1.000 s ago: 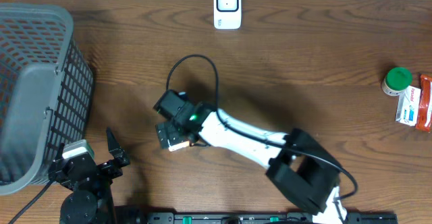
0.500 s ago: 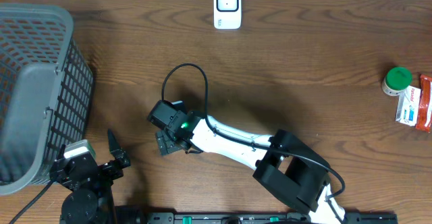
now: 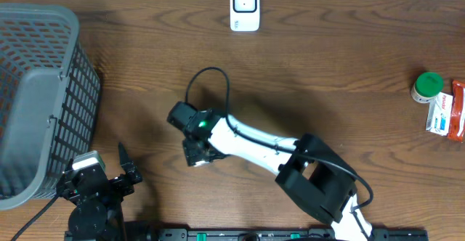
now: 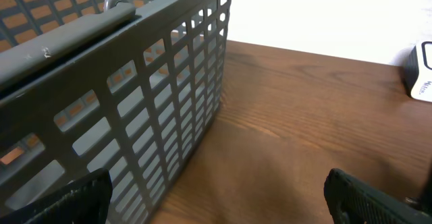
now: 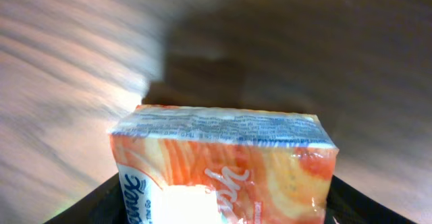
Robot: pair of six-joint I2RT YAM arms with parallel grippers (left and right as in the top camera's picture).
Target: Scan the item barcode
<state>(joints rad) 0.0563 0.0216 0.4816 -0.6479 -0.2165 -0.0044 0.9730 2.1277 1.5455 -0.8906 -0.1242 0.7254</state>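
Two fingers of my right claw (image 5: 226,200) stand on each side of the orange packet (image 5: 223,150), near the middle of the table (image 3: 349,59); if they pinch it already, I cannot tell. The scanner (image 3: 245,7) is well apart, so scanning is not yet done.

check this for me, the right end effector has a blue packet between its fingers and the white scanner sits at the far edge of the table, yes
Not quite. The packet between the fingers of the right end effector is orange and white, not blue, as the right wrist view shows. The white scanner does sit at the far edge of the table.
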